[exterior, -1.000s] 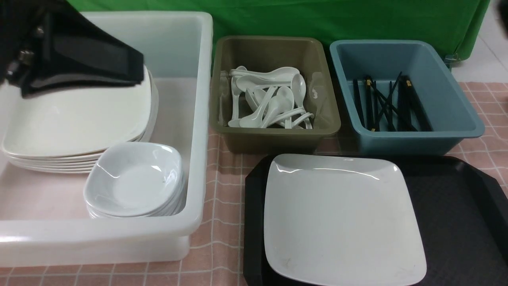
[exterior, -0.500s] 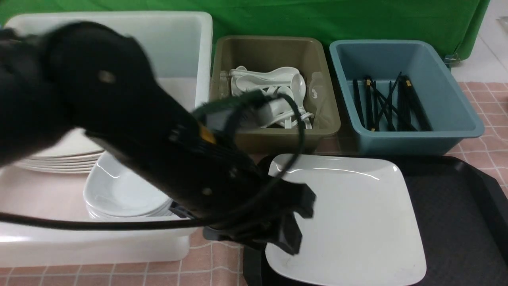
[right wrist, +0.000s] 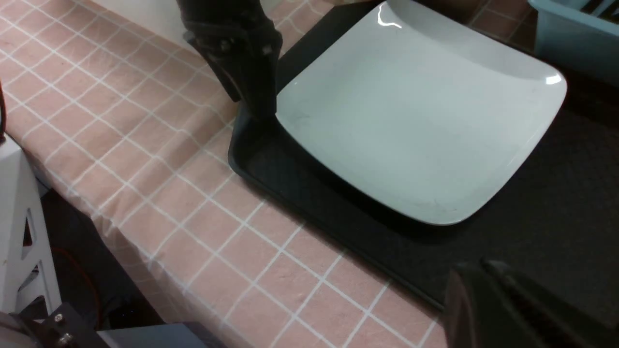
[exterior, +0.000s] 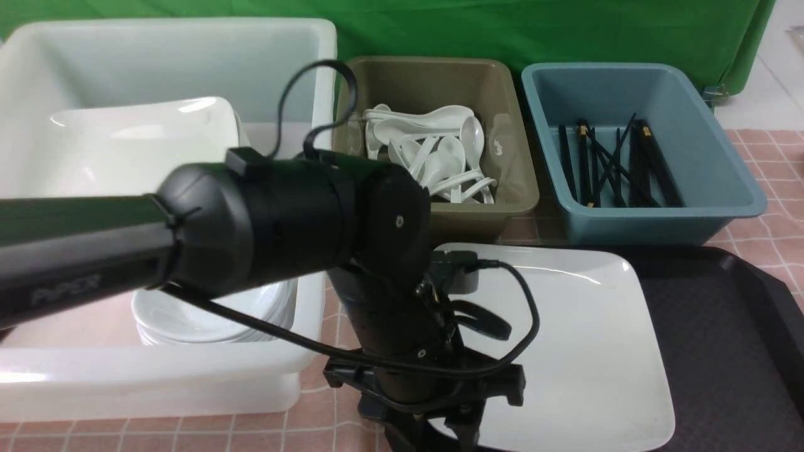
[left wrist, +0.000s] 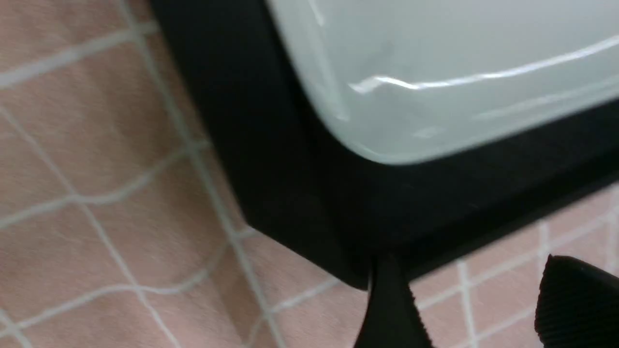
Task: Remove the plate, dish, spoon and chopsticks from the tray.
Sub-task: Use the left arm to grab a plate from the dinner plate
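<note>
Gripper jaws, black and spread apart with nothing between them: my left gripper (exterior: 433,434) points down at the left side of the tray (left wrist: 285,159), near its near-left corner. Whether its fingertips touch the tray or the plate, I cannot tell. My right gripper (right wrist: 483,275) is clenched, its slim fingers together, seen against the tray's near edge in the right wrist view; its height above the tray is unclear.

The plate (exterior: 565,351), white, square and glossy, lies face up on the left half of the black tray, its left rim close beside the tray's left edge. My left arm (exterior: 289,226) crosses the front view from the left and hides part of the plate. The tray's right half shows dark, textured plastic. Tray and tubs stand on a worktop (exterior: 320,433) covered in pink checked cloth.

Left of the tray is a large white tub (exterior: 157,389). Small white bowls (exterior: 220,314) are stacked in its near-right corner; behind them are large stacked plates (exterior: 138,144), partly hidden by my arm.

Beyond the tray's far edge, an olive tub (exterior: 483,213) holds white spoons (exterior: 446,163), and to its right a blue tub (exterior: 666,229) holds black chopsticks (exterior: 653,163). Green cloth (exterior: 565,31) hangs farthest back.
</note>
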Action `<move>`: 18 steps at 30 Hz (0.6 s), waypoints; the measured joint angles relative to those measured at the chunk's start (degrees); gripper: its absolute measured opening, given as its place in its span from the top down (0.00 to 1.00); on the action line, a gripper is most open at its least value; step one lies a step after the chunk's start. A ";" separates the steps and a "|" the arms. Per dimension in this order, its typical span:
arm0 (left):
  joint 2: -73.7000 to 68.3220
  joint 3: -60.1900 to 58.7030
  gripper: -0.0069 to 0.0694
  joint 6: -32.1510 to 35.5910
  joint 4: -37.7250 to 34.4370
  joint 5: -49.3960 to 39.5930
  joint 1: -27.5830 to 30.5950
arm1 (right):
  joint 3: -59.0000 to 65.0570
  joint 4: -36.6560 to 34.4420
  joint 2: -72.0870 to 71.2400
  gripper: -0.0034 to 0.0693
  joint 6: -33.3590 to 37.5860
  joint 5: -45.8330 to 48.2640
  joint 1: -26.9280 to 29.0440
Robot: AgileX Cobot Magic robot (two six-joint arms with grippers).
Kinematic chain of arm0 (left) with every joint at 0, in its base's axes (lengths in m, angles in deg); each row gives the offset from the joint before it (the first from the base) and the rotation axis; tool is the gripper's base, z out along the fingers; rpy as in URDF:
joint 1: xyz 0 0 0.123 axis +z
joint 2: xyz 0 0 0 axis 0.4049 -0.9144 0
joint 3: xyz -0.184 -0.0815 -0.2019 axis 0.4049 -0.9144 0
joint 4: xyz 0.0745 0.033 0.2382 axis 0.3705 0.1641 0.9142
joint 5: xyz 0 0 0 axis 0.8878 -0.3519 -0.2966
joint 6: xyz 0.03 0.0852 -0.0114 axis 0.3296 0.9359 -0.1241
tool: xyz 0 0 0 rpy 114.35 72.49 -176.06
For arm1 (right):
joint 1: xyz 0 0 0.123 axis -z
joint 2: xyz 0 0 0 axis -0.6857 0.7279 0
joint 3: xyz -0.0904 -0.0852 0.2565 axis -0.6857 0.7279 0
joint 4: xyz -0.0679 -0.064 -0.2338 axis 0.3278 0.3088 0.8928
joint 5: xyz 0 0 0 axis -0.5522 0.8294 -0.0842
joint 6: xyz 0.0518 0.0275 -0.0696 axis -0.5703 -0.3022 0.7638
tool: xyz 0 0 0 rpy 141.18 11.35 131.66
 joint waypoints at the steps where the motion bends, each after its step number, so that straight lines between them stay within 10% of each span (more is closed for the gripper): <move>1: -0.67 0.00 0.41 -0.22 0.23 0.57 0.00 | 0.00 0.00 0.00 0.91 0.00 0.00 0.00; 18: -5.07 0.11 0.41 -0.29 -5.45 4.82 0.00 | 0.00 0.06 0.00 0.89 -0.06 -0.46 0.00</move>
